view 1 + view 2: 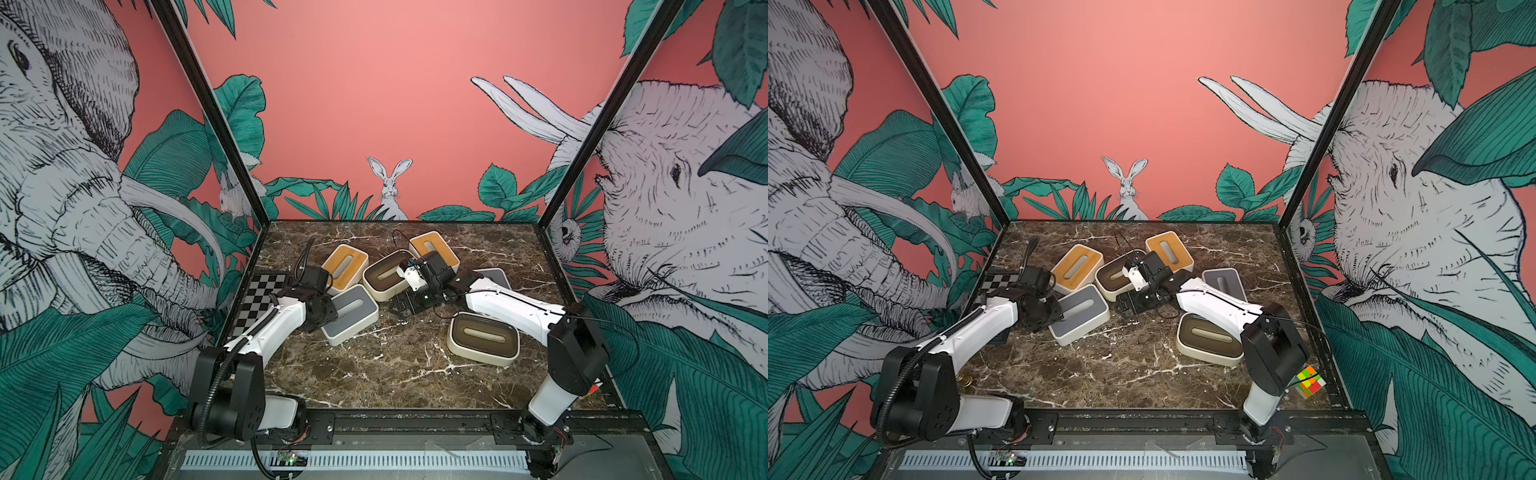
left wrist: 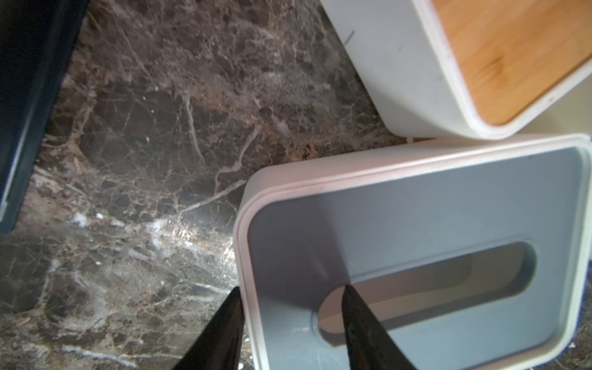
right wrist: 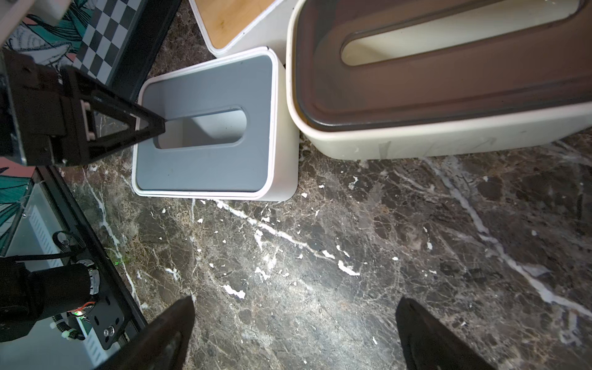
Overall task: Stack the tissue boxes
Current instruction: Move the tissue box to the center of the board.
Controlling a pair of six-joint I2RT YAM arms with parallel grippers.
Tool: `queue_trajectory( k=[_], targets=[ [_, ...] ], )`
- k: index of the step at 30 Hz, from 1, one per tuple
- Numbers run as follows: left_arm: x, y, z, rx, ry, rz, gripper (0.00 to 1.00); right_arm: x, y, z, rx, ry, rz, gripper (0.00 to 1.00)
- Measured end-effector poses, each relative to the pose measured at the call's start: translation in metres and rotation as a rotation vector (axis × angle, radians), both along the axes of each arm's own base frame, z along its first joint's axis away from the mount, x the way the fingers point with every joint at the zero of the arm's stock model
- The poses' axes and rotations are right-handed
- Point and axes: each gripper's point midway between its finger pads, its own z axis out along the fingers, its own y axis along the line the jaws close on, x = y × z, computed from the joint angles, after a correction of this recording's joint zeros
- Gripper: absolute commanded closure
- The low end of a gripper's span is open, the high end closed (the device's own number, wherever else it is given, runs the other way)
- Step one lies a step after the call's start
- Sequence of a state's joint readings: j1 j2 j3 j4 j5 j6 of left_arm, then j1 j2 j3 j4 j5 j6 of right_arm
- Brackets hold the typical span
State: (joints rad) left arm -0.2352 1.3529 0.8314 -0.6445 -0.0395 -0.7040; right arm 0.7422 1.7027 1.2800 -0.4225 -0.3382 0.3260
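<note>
Progress is nil so far, by my reading: all six tissue boxes sit singly on the tabletop [image 1: 374, 374], none resting on another as far as both top views show. Four crowd together toward the back, several of them touching: the left tan box [image 1: 345, 266], the centre brown box [image 1: 384, 278], the rear tan box [image 1: 424, 243] and the front grey box [image 1: 353, 318]. The rear grey box [image 1: 1225, 280] lies partly behind the right arm [image 1: 511, 307], and the front brown box [image 1: 484, 338] stands apart, nearer the front edge. Every lift is left to do, and the first seems to be in hand. The left gripper [image 2: 291, 286] straddles one short end of the front grey box, one finger outside against its white wall, the other dipped into the oval slot. Whether they pinch it I cannot tell, and the box appears to sit flat. The right gripper [image 3: 296, 299] hangs with jaws wide apart over bare surface, holding nothing. Coral walls [image 1: 395, 104] printed with jungle animals and leaves close three sides. The tabletop is dark marble pattern, veined white. A checkerboard [image 1: 257, 299] lies at its left edge, and a small multicoloured cube [image 1: 1310, 380] sits in the front right corner.
</note>
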Motion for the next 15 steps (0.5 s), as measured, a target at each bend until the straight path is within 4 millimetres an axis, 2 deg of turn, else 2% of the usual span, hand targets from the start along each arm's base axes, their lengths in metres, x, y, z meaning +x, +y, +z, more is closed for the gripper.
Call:
queue_trajectory(
  k=[10, 15],
  targets=[
    [-0.007, 0.003, -0.014, 0.028, 0.058, 0.010, 0.52, -0.001, 0.001, 0.000, 0.008, 0.010, 0.001, 0.02],
    [-0.005, 0.003, -0.014, 0.025, 0.064, 0.026, 0.55, -0.002, 0.000, -0.002, 0.005, 0.013, 0.000, 0.02]
  ],
)
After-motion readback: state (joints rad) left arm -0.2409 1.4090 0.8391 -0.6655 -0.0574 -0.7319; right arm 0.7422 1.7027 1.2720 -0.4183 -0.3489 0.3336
